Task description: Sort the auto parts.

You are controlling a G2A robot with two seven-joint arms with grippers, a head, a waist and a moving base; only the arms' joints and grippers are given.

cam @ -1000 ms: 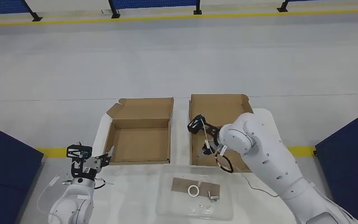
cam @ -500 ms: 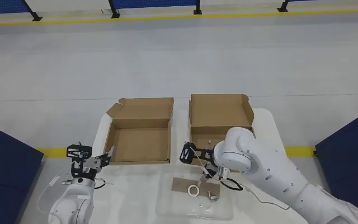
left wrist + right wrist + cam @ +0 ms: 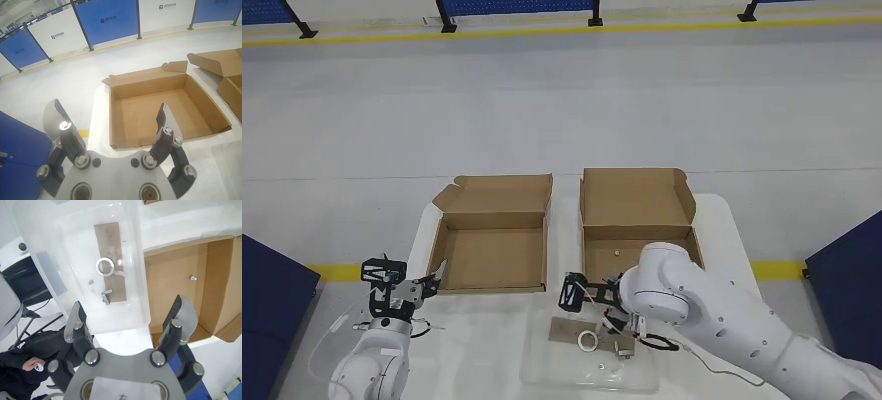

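- I'm watching the right gripper (image 3: 128, 301) hanging with its jaws spread wide and nothing between them. In the top view it (image 3: 575, 290) is sitting just off the near left corner of the right box (image 3: 632, 200), above the far edge of the clear bin (image 3: 542, 372).
- The auto parts left to sort are lying in the clear bin (image 3: 146, 306). I'm seeing a metal ring (image 3: 105, 266) resting flat on a cardboard strip (image 3: 110, 237), and a small angled bracket (image 3: 106, 296) at the strip's end.
- A small fastener (image 3: 90, 282) is lying on the bare bin floor, just beside the ring. From above I'm making out the ring (image 3: 588, 341) and bracket (image 3: 623, 349) near each other, apart.
- One short metal stud (image 3: 192, 277) is lying on the floor of the right box (image 3: 170, 279), well away from its walls.
- The left gripper (image 3: 109, 105) is hovering with its jaws wide apart, holding nothing. It is facing the left box (image 3: 206, 106) from the near left part of the table (image 3: 482, 330).
- Both boxes are sitting side by side with their lids folded back, the bin in front of them.
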